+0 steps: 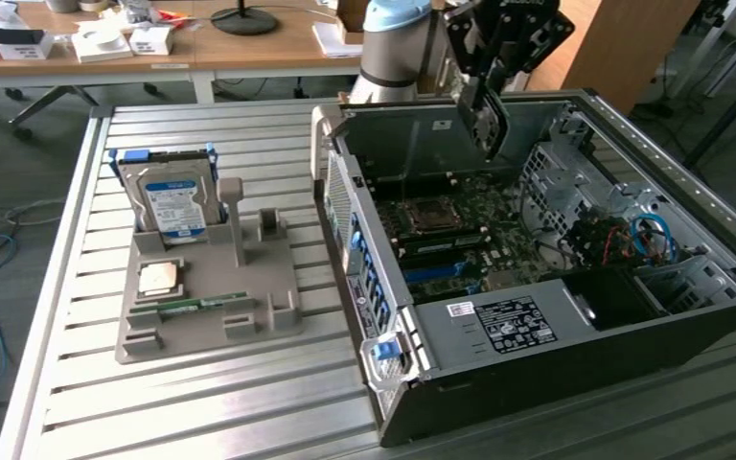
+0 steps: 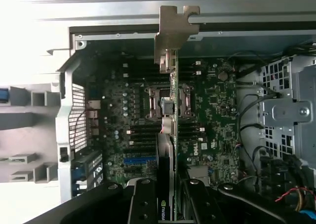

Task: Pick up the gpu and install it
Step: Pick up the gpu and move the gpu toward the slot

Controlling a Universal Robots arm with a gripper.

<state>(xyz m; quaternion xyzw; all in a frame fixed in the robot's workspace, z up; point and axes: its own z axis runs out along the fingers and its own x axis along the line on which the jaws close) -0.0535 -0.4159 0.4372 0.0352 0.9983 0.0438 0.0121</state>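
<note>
A slatted metal table carries the work, with wooden desks in the room behind. On it the computer case lies on its side with the panel off, so the motherboard faces up at me.

My claw hangs over the open case, near its far wall. It is mostly closed, pinching the gpu by its two flat faces, one finger on each side. The card hangs straight down from my fingertips, thin edge toward the board. I judge this is so its connector edge can meet a slot squarely rather than at a slant.

In the wrist view the gpu runs edge-on away from my claw, clear above the motherboard and not seated. Its pale metal bracket sits at the end farthest from my fingers, by the case wall, which I take to be where it fastens. A blue slot lies just to one side below my grip.

Well off to my side, outside the case, the grey holder keeps the hard drive upright and the memory stick flat.
</note>
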